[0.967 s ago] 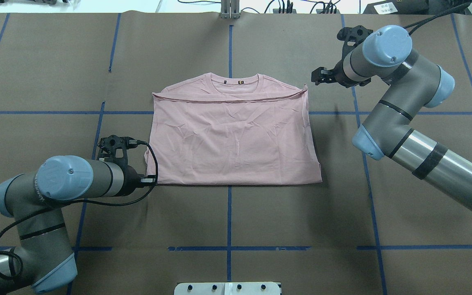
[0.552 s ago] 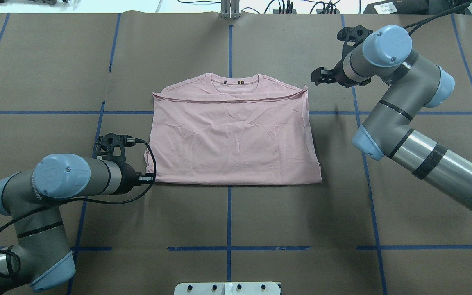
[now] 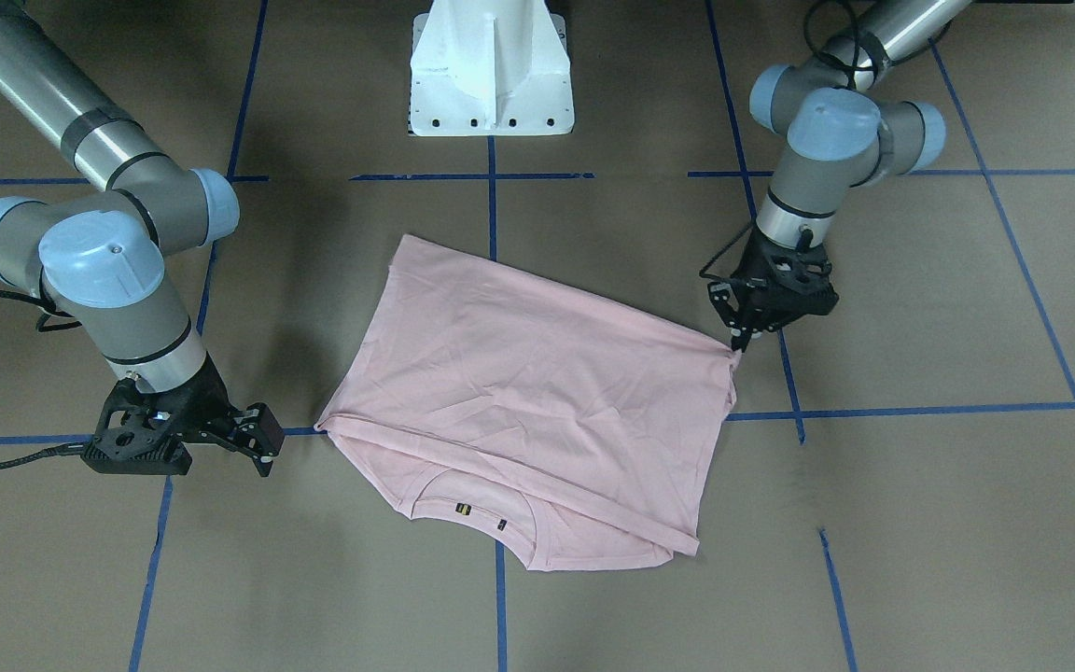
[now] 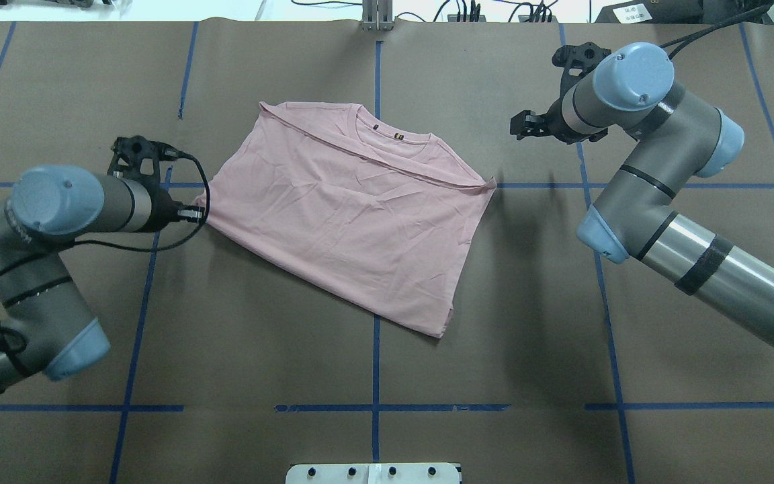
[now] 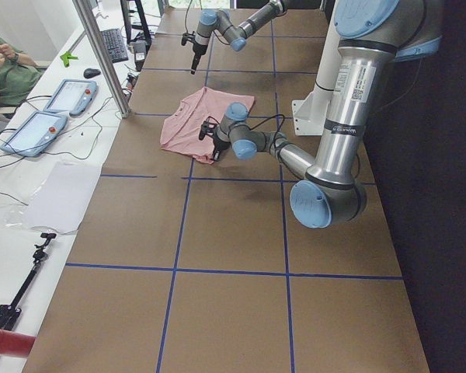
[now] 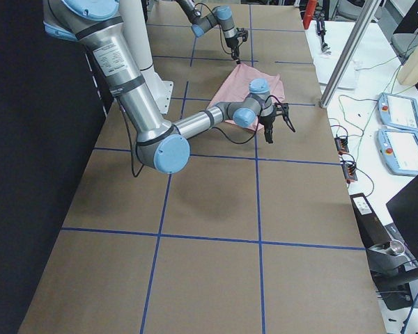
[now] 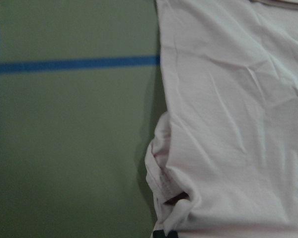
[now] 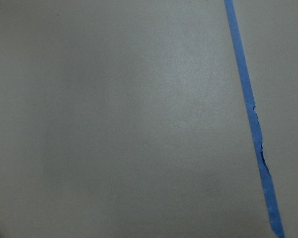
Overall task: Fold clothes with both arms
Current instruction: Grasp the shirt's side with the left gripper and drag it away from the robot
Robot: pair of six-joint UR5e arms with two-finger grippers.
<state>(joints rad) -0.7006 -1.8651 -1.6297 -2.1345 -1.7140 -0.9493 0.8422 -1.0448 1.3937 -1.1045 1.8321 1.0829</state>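
The pale pink T-shirt (image 4: 347, 222) lies folded on the brown table, front side up and turned askew, with its collar (image 4: 394, 138) on the far side. My left gripper (image 4: 197, 214) is shut on the shirt's left corner, low at the table; in the front view it (image 3: 740, 343) pinches that corner. The left wrist view shows bunched fabric (image 7: 169, 188) at the fingertips. My right gripper (image 4: 516, 128) is open and empty, apart from the shirt, off its far right corner (image 4: 491, 183). In the front view it (image 3: 262, 439) points at that corner.
The white pedestal base (image 3: 491, 70) stands at the robot's side of the table. Blue tape lines (image 4: 375, 376) mark a grid on the brown paper. An operator (image 5: 0, 70), tablets (image 5: 46, 113) and a metal post (image 5: 101, 54) are past the table's far edge.
My left gripper has moved away from the robot and to the left, pulling the shirt's corner along. The shirt has swung clockwise in the overhead view. The right arm has not moved.
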